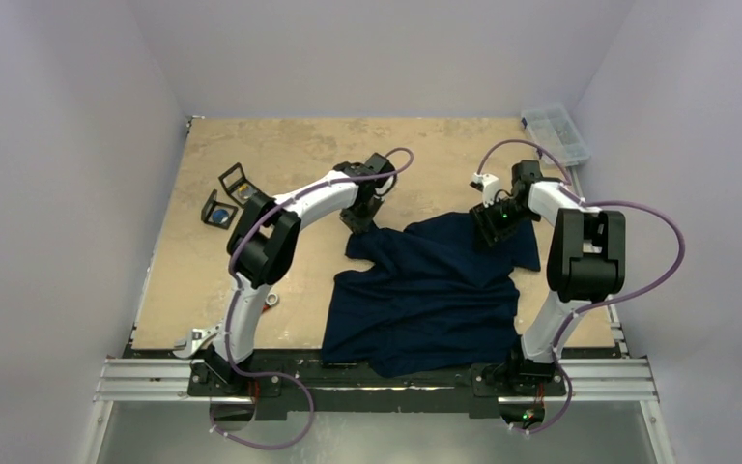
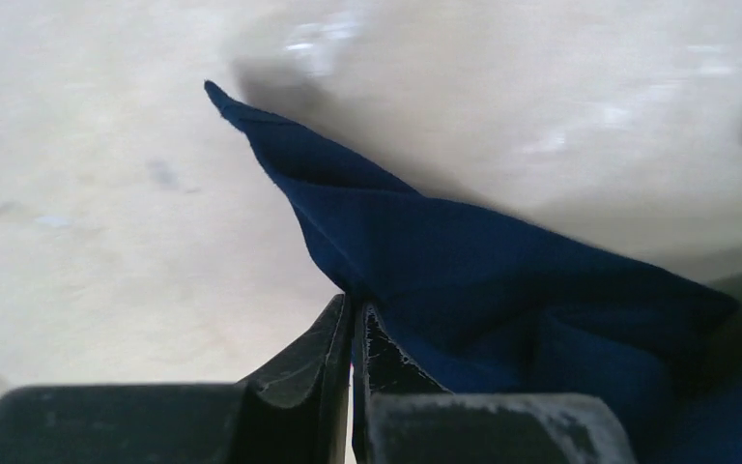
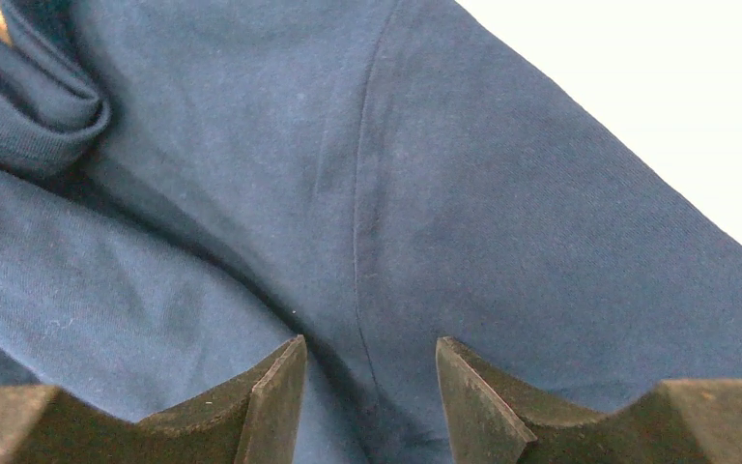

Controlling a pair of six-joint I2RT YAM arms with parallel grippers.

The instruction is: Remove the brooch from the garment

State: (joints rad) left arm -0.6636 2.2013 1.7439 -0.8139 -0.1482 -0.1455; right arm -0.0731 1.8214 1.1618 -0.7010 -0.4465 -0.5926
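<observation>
The table (image 1: 251, 155) bears the shirt (image 1: 425, 290), crumpled between the arms, its long axis running from the hem at the near edge to the shoulders farther out. Folds hide much, and the brooch cannot be made out. The left gripper (image 2: 353, 307) is closed, seemingly pinching the far-left corner. The right gripper (image 3: 372, 353) hangs parted over a sleeve seam.

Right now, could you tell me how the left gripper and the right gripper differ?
The left gripper is shut, pinching a fold of the shirt; the right gripper is open, jaws apart over the cloth. The left gripper is at the shirt's far left corner, with table beside it; the right gripper is over its far right part, at a seam. Both are at the shirt's far edge.
</observation>
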